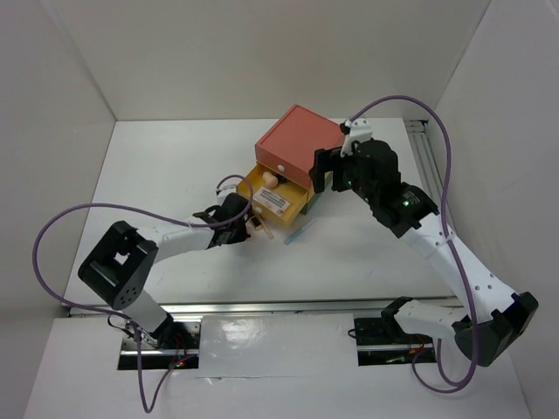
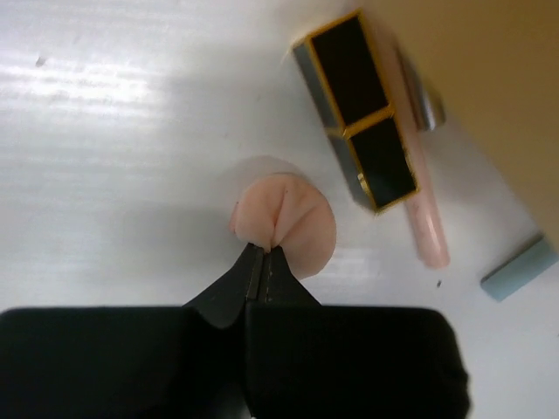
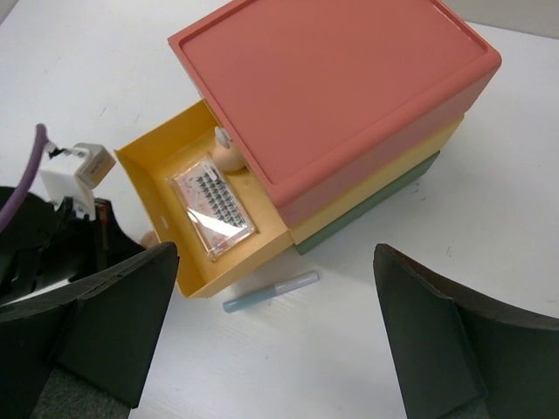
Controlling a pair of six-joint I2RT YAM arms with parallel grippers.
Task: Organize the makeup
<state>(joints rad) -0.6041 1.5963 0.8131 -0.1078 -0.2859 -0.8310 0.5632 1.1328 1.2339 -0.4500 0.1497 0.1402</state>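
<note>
My left gripper (image 2: 264, 251) is shut on the peach sponge (image 2: 288, 218) and pinches its near edge close over the white table; in the top view this gripper (image 1: 249, 218) is at the front left of the yellow drawer. A black and gold lipstick tube (image 2: 358, 109) and a slim pink tube (image 2: 424, 218) lie just beyond the sponge. The blue stick (image 3: 271, 291) lies on the table in front of the drawer. The open yellow drawer (image 3: 153, 170) holds the clear lash pack (image 3: 212, 205) and a round beige item (image 3: 229, 157). My right gripper (image 3: 275, 262) is open and empty above the drawer box.
The coral-yellow-green drawer box (image 1: 297, 144) stands mid-table, its coral and green drawers shut and its yellow drawer (image 1: 297, 208) pulled out toward me. White walls enclose the table on three sides. A rail (image 1: 425, 157) runs along the right edge.
</note>
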